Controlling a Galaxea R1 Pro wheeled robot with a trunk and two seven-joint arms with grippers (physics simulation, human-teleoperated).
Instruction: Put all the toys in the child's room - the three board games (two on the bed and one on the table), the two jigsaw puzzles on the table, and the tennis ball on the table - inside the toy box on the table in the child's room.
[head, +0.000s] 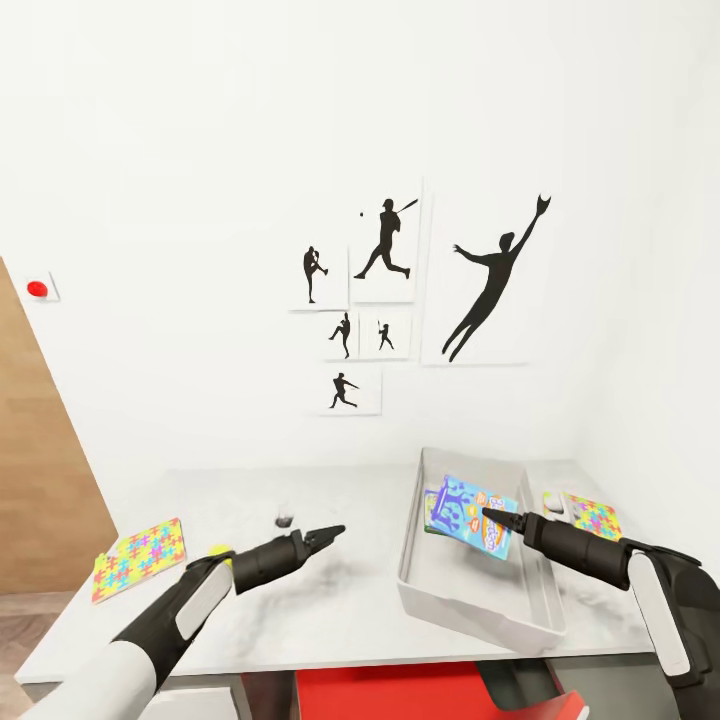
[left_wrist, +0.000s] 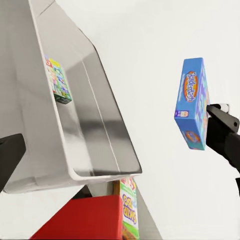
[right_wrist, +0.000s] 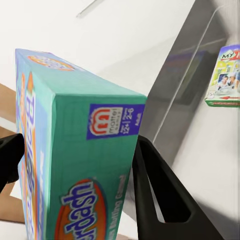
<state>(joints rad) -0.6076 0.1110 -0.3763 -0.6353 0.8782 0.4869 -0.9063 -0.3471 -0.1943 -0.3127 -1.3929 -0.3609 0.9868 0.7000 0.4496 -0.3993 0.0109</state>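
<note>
My right gripper (head: 490, 515) pinched the blue game (head: 468, 515), holding it just over the toy box (head: 478, 600). My left gripper (head: 335, 533) looked wide open, holding nothing. Next, I judged, I had to lower the game and let go.

A white wall (head: 200, 200) holds black ballplayer pictures (head: 385, 250), with a brown door (head: 40, 460) at the left.
</note>
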